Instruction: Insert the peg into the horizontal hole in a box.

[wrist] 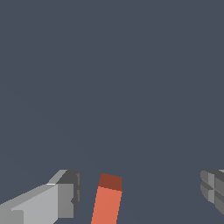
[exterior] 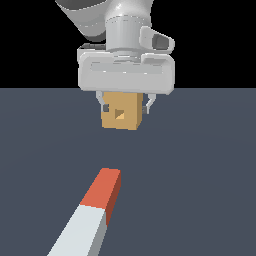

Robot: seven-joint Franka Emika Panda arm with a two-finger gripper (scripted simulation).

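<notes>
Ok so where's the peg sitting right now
In the exterior view the peg lies on the floor in the foreground, red end toward the box, well short of it. The open tool hangs near the box, not holding the peg.

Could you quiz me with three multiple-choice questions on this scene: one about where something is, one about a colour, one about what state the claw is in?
1. Where does the peg lie in the exterior view?
A. On the floor nearer the camera than the box
B. Inside the hole
C. On top of the box

2. What colour is the peg's end that points toward the box?
A. Blue
B. Red-orange
C. Green

3. What state is the gripper in?
A. Shut on the peg
B. Shut on the box
C. Open, holding nothing

Answers:
1. A, since the peg rests low in the exterior view, apart from the box and its hole.
2. B, as the tip is red-orange and the rest pale grey-white.
3. C, because the wrist view shows the fingers spread wide with the peg's tip untouched between them.
</notes>
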